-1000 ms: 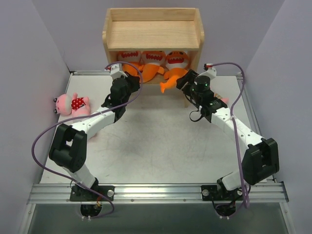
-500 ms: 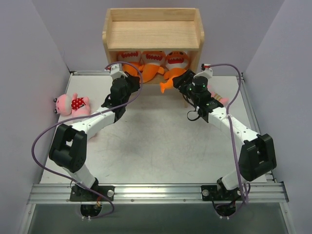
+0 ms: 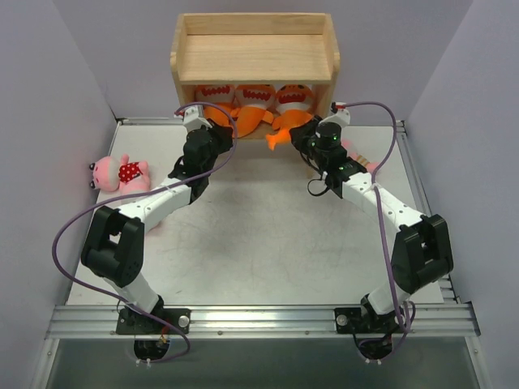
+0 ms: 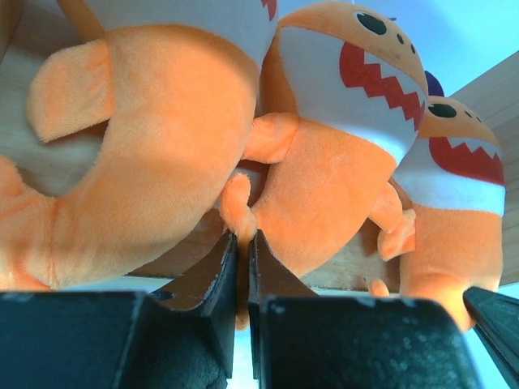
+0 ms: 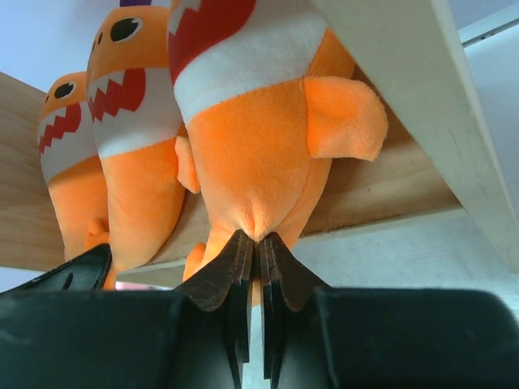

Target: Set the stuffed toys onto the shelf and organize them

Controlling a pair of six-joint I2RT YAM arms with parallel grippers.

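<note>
counted three orange fish [image 3: 255, 101] in a row on shelf [image 3: 255, 57], tier under the top; pink doll [image 3: 122, 172] out on table [image 3: 259, 243]. found left gripper [image 4: 241, 239] nipped shut on middle fish [image 4: 324, 178] fin, right gripper [image 5: 253, 241] pinched under end fish [image 5: 259, 162]. expect light, squashy plush; best taken by fin or tail.

A pale grey, faintly scuffed flat counter [image 3: 259, 235] fills the middle. Plain lilac-grey walls [image 3: 49, 97] close it in at the left, right and back. A silver slotted aluminium rail [image 3: 259, 321] runs along its near edge.
</note>
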